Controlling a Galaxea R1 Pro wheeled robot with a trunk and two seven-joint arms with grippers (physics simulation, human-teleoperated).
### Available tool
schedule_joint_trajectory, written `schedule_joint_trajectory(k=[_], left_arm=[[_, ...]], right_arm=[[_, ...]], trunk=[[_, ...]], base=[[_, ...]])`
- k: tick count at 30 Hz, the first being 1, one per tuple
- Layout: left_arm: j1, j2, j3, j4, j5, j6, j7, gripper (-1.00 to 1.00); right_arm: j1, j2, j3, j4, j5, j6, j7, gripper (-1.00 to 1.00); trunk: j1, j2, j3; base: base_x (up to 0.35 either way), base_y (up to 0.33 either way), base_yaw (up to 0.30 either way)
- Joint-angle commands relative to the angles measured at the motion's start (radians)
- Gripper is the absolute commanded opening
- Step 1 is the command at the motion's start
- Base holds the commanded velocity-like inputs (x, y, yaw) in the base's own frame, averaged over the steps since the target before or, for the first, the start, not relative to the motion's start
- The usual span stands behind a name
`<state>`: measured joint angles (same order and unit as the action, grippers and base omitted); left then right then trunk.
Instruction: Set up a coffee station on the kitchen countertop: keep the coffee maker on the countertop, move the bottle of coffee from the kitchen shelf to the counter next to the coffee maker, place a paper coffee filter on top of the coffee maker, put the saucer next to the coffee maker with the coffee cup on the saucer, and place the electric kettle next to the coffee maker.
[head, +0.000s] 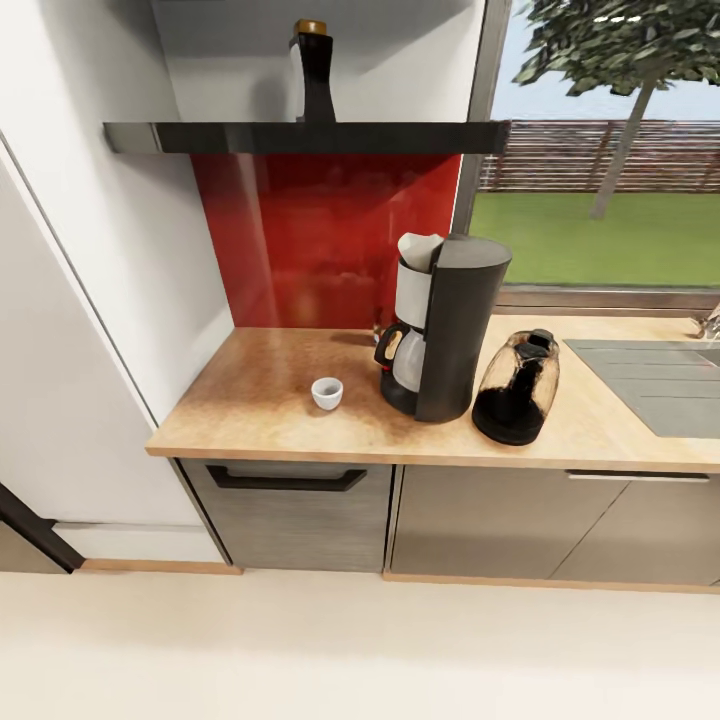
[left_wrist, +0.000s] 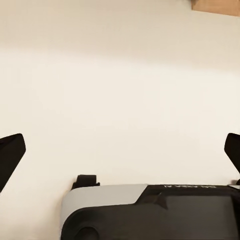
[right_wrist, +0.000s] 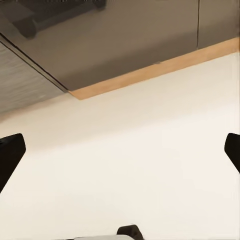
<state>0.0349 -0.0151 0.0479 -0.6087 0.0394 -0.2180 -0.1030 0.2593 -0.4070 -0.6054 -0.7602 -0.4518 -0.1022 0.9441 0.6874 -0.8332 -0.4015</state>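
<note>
surface (head: 260, 400) of light wood grain carries the coffee maker (head: 445, 330) upright near its middle, with the paper coffee filter (head: 418, 250) sitting in the white basket on top, the electric kettle (head: 517, 388) standing just beside it toward the sink (head: 650, 380), and the coffee cup (head: 327, 392) standing alone on the bare wood on the machine's other side. bottle of coffee (head: 313, 75) stands on the kitchen shelf (head: 300, 137) above the red backsplash (head: 320, 240), only its yellow lid and dark body visible. left hand (left_wrist: 120, 155) and right hand (right_wrist: 120, 155) both hang over pale floor (head: 360, 650) with fingertips spread wide and nothing between them, the right one near the cabinet (right_wrist: 100, 45) base.
</note>
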Motion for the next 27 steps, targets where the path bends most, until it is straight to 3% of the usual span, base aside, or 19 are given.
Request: schedule_joint_trajectory(k=[1, 5, 6, 9, 10, 18, 19, 21, 27], left_arm=[[-0.003, 0.0, 0.011, -0.007, 0.006, 0.006, -0.008, 1.0], [-0.026, 0.0, 0.018, -0.03, 0.009, 0.028, -0.014, 1.0], [-0.072, -0.002, 0.019, -0.525, 0.009, 0.597, -0.04, 1.0], [-0.126, -0.006, 0.019, -0.55, 0.009, 0.671, -0.113, 1.0], [-0.169, -0.015, 0.019, -0.559, 0.01, 0.724, -0.165, 1.0], [-0.345, -0.07, 0.02, -0.567, 0.01, 0.892, -0.303, 1.0], [-0.387, -0.078, 0.02, -0.568, 0.01, 0.963, -0.377, 1.0], [-0.428, -0.082, 0.02, -0.568, 0.01, 1.028, -0.468, 1.0], [-0.549, -0.093, 0.02, -0.567, 0.024, 1.133, -0.71, 1.0]], right_arm=[[0.0, -0.001, -0.005, 0.006, -0.005, -0.002, 0.0, 1.0], [0.0, -0.001, -0.027, 0.028, -0.005, -0.002, -0.003, 1.0], [0.0, -0.001, -0.04, 0.043, -0.005, -0.002, -0.003, 1.0], [0.0, -0.001, -0.041, 0.044, -0.005, -0.003, -0.005, 1.0], [0.0, -0.001, -0.042, 0.045, -0.005, -0.003, -0.005, 1.0], [0.0, -0.001, -0.042, 0.045, -0.005, -0.003, -0.005, 1.0], [0.0, -0.001, -0.042, 0.045, -0.005, -0.003, -0.005, 1.0], [0.0, -0.001, -0.042, 0.045, -0.005, -0.003, -0.005, 1.0], [0.0, -0.001, -0.042, 0.045, -0.005, -0.003, -0.005, 1.0]], trunk=[[0.0, -0.001, -0.001], [0.0, -0.001, -0.001], [0.0, -0.001, -0.001], [0.0, -0.001, -0.001], [0.0, -0.001, -0.001], [0.0, -0.001, -0.001], [0.0, -0.001, -0.001], [0.0, -0.001, -0.001], [0.0, -0.001, -0.001]], base=[[0.0, 0.0, 0.0], [0.0, 0.0, 0.0], [0.0, 0.0, 0.0], [0.0, 0.0, 0.0], [0.0, 0.0, 0.0], [0.0, 0.0, 0.0], [0.0, 0.0, 0.0], [0.0, 0.0, 0.0], [0.0, 0.0, 0.0]])
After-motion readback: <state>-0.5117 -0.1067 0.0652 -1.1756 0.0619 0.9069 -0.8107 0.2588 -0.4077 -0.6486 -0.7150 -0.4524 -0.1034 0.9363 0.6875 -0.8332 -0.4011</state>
